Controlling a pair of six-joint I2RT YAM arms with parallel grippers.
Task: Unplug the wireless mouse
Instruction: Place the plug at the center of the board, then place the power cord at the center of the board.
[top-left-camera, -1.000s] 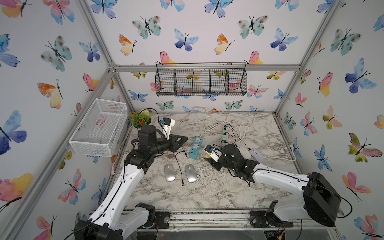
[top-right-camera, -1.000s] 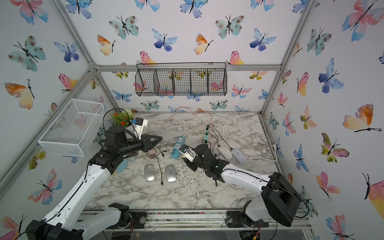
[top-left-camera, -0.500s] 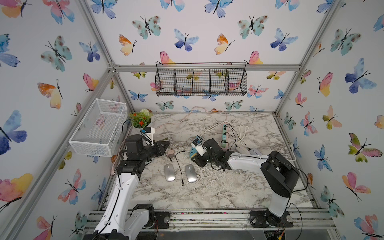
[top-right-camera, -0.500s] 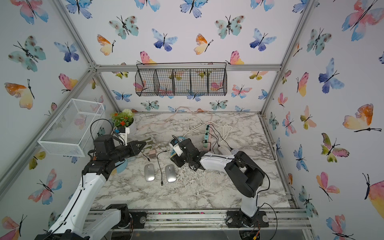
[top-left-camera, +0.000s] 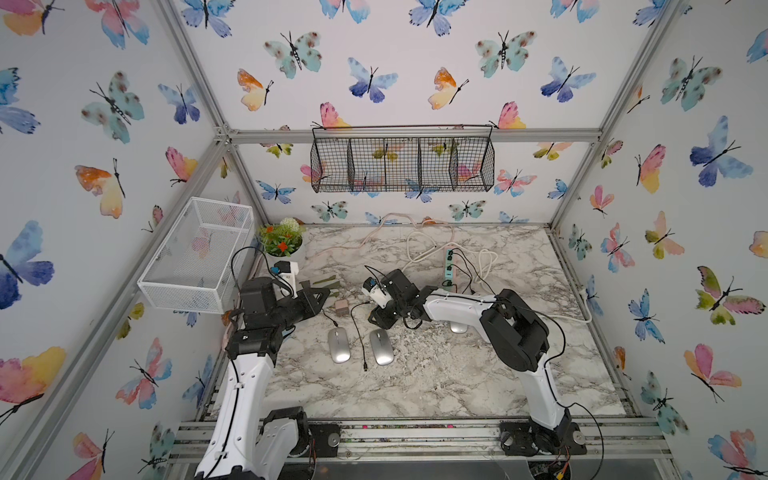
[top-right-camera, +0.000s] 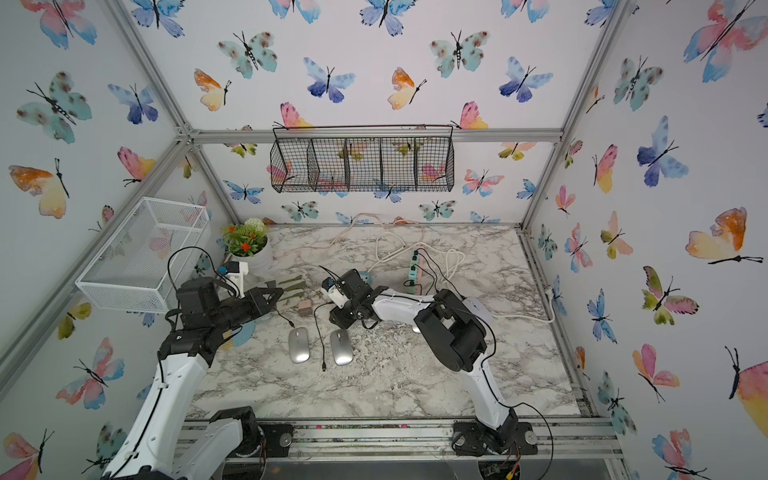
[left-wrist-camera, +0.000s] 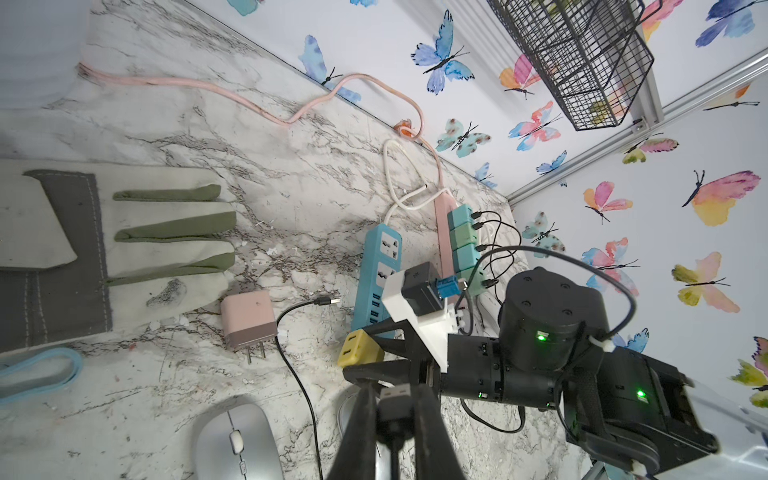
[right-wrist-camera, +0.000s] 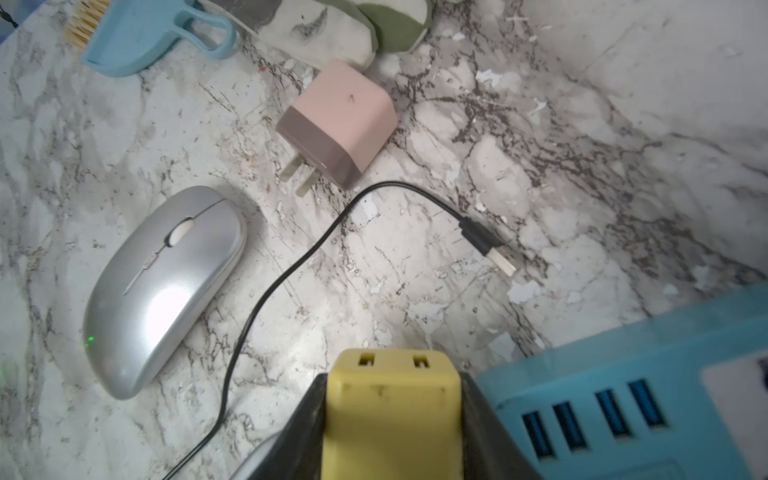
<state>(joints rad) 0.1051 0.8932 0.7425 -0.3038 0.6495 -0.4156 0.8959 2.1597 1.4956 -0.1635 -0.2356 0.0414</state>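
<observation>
The left gripper (left-wrist-camera: 394, 409) is seen pinched tight on a black USB plug (left-wrist-camera: 395, 391), while the right gripper (right-wrist-camera: 390, 378) is clamped around a yellow charger block (right-wrist-camera: 390, 419) just beside a blue power strip (right-wrist-camera: 623, 374). Two silver wireless mice are found lying side by side on the marble surface (top-left-camera: 436, 386), the left mouse (top-left-camera: 338, 350) and the right mouse (top-left-camera: 381, 352). A loose black cable (right-wrist-camera: 266, 291) is laid between them.
</observation>
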